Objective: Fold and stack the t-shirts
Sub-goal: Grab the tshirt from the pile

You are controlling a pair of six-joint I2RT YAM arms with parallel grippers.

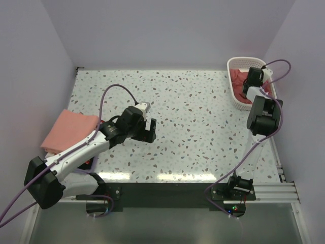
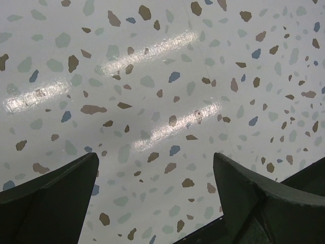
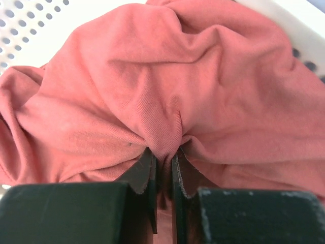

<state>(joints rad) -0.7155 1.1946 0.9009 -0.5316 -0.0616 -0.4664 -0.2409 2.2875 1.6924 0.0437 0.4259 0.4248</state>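
Observation:
A crumpled brick-red t-shirt lies in the white lattice basket at the far right; it also shows in the top view. My right gripper is down in the basket and shut on a pinched fold of this shirt. A folded salmon-pink t-shirt lies at the table's left edge. My left gripper is open and empty, hovering over bare speckled table near the middle-left. Lavender and dark cloth shows at the edge under the salmon-pink shirt.
The basket's perforated wall stands close behind the red shirt. The speckled tabletop spreads between the two arms. Purple walls close in on the left, back and right.

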